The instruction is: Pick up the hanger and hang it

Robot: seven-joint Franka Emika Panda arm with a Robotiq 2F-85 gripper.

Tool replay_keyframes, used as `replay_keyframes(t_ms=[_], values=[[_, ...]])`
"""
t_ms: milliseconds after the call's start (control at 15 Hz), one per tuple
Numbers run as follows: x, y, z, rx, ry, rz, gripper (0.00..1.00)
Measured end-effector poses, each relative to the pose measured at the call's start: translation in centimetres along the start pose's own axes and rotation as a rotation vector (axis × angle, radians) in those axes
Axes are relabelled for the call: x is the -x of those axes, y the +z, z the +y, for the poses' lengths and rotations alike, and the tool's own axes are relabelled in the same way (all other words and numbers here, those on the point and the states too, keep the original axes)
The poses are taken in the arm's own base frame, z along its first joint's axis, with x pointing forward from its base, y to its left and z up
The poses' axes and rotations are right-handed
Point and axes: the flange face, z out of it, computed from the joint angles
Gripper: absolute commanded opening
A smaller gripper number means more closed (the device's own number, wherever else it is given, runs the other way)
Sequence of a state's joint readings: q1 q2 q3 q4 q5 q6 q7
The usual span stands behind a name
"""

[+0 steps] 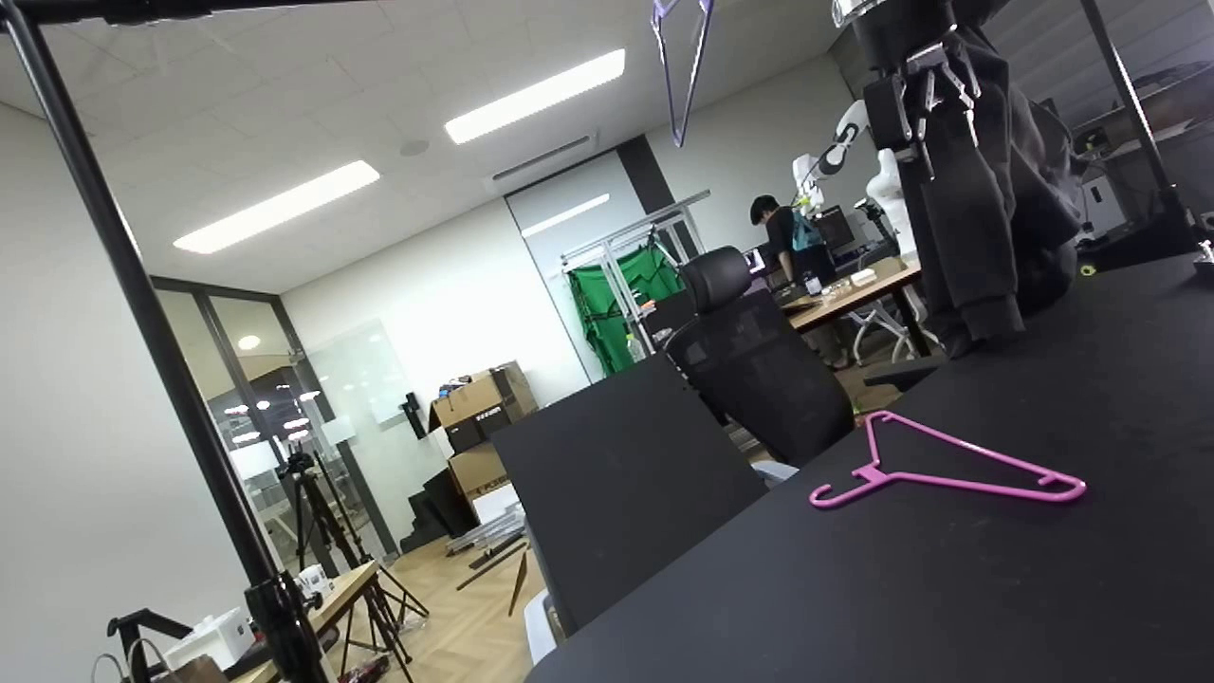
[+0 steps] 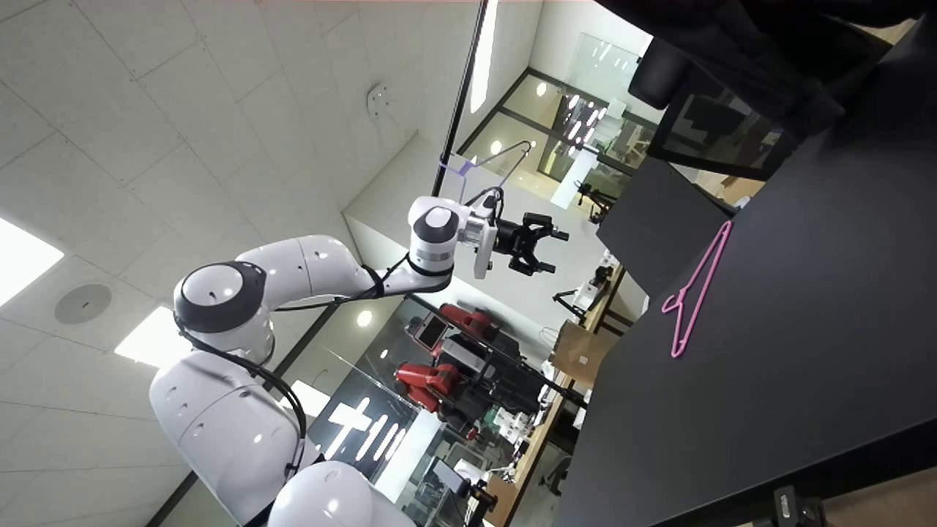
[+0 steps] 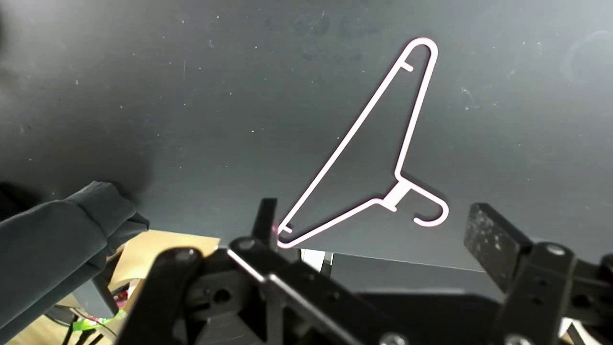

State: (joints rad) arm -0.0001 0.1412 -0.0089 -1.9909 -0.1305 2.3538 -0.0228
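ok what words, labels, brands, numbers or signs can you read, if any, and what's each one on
No text is readable.
Boxes in an exterior view: print-like marks, too small and blurred to read.
Pink hanger: no lettering shows.

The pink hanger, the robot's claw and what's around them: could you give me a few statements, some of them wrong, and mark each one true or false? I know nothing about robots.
1. The pink hanger lies on the black table. True.
2. The claw is open. True.
3. The claw is touching the pink hanger. False: in an exterior view, it is raised clear of the pink hanger.
4. A purple hanger appears in both exterior views. True.
5. The purple hanger lies on the black table too. False: it is up in the air, off the black table.
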Motion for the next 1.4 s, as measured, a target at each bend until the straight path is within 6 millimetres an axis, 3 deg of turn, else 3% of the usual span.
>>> replay_keyframes(t_ms=[1067, 1200, 1400], values=[[-0.2, 0.2, -0.3, -0.008, 0.022, -0.005, 1.00], [-0.4, 1.0, -0.5, -0.010, 0.025, 0.002, 1.00], [-1.1, 4.3, -2.1, -0.020, 0.038, 0.007, 1.00]])
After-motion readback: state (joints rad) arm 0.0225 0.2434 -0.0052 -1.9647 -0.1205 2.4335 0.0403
